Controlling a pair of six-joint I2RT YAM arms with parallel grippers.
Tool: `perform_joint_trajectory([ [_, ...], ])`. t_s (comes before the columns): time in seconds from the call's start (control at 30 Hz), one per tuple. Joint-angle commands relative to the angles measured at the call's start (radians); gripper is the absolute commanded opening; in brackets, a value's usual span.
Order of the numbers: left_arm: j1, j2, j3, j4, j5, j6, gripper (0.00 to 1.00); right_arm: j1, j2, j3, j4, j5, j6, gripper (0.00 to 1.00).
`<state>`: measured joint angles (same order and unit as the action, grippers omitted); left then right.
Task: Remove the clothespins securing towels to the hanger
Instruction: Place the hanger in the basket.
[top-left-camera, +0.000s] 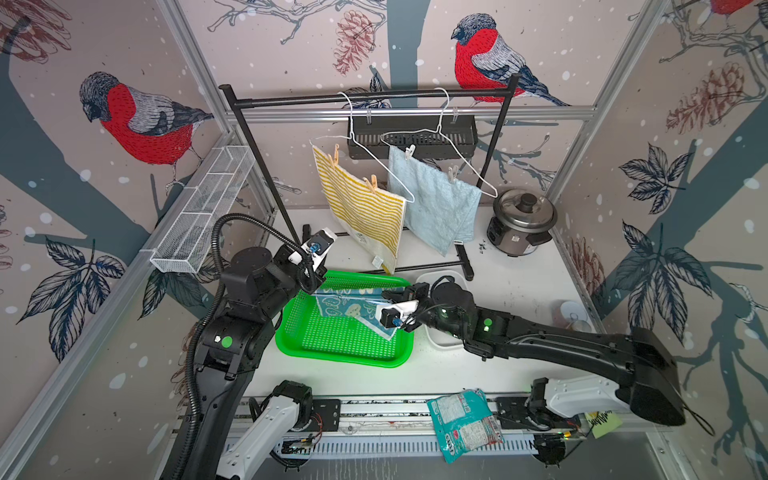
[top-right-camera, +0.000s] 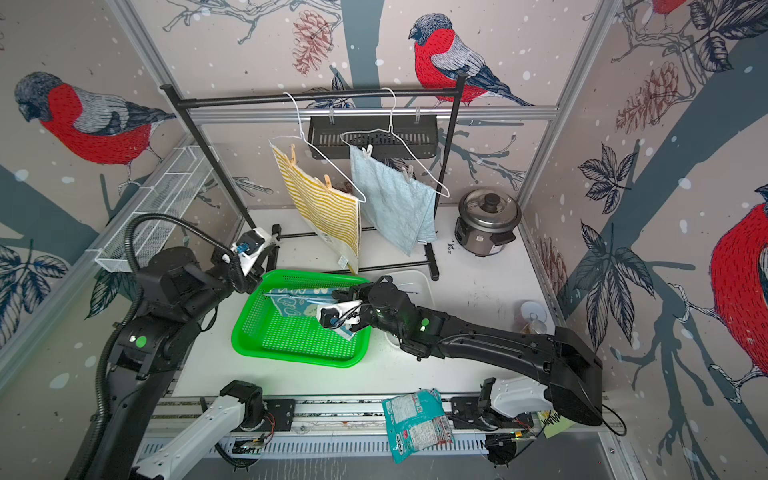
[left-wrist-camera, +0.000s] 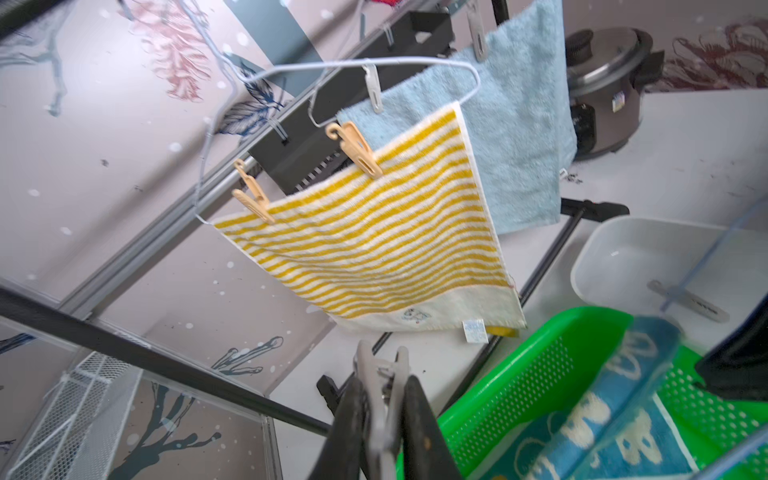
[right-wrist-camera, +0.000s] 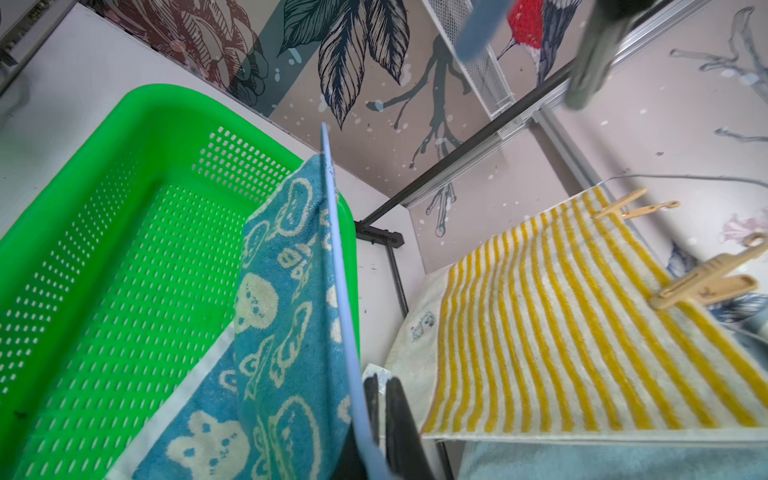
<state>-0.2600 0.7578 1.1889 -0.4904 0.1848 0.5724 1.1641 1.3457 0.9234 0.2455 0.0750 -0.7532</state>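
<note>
Left hand (left-wrist-camera: 384, 415), at 11 o'clock of perforated green basket (top-left-camera: 345, 338), grips slim grey plastic clothespin (left-wrist-camera: 380, 386); right hand (right-wrist-camera: 384, 415) pinched closed on thin pale-blue hanger (right-wrist-camera: 336, 257) draping nubby teal towel (right-wrist-camera: 274, 316).

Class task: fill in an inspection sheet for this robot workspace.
Surface: white table, dark specks near the rice cooker.
Job's things: striped towel on two tan clothespins; light-blue towel on two pale clothespins; teal towel draped on blue hanger, trailing into green basket; one grey pin in white tray.
Clutter: rice cooker, snack packet.
Grippers: left gripper shut on grey clothespin; right gripper shut on the blue hanger.
Cables: black conduit loops above left arm.
Surroundings: bird-print walls, mesh shelf, black rack.
</note>
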Motion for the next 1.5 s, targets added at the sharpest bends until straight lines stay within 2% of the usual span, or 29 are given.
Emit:
perform_joint_trajectory([
  [0.0,-0.001,-0.014,0.014,0.137,0.008,-0.057,0.0,0.005,0.069,0.06,-0.036,-0.018,0.147,0.0],
  [0.13,-0.002,-0.015,0.029,0.139,-0.004,-0.037,0.0,0.005,0.178,0.154,-0.095,-0.03,0.223,0.0],
  [0.37,-0.001,-0.021,0.023,0.077,-0.133,0.032,0.0,-0.012,0.336,0.278,-0.175,-0.135,0.316,0.0],
  [0.6,-0.001,-0.043,-0.001,0.064,-0.127,0.059,0.0,-0.022,0.474,0.397,-0.279,-0.162,0.336,0.01],
  [0.63,-0.002,-0.043,-0.003,0.061,-0.125,0.061,0.0,-0.023,0.485,0.406,-0.285,-0.15,0.336,0.06],
  [0.7,-0.002,-0.04,-0.004,0.059,-0.123,0.061,0.0,-0.025,0.49,0.408,-0.279,-0.128,0.34,0.24],
  [0.73,-0.001,-0.038,-0.003,0.057,-0.121,0.061,0.0,-0.026,0.484,0.404,-0.272,-0.122,0.341,0.29],
  [0.83,-0.001,-0.038,-0.011,0.062,-0.102,0.059,0.0,-0.033,0.446,0.381,-0.236,-0.094,0.356,0.46],
  [0.9,-0.002,-0.04,-0.018,0.069,-0.085,0.054,0.0,-0.04,0.414,0.369,-0.228,-0.082,0.361,0.53],
  [1.07,-0.001,-0.035,-0.032,0.081,-0.032,0.043,0.0,-0.056,0.308,0.338,-0.256,-0.065,0.362,0.64],
  [1.2,-0.001,-0.031,-0.048,0.106,0.007,0.005,0.0,-0.062,0.162,0.24,-0.234,-0.03,0.347,0.69],
  [1.27,-0.001,-0.033,-0.066,0.124,0.062,-0.007,0.0,-0.084,0.068,0.179,-0.207,-0.075,0.357,0.71],
  [1.37,-0.002,-0.038,-0.103,0.166,0.15,-0.036,0.0,-0.161,-0.081,0.115,-0.186,-0.213,0.407,0.74],
  [1.47,-0.002,-0.038,-0.159,0.253,0.227,-0.132,0.0,-0.226,-0.211,0.042,-0.123,-0.253,0.437,0.78],
])
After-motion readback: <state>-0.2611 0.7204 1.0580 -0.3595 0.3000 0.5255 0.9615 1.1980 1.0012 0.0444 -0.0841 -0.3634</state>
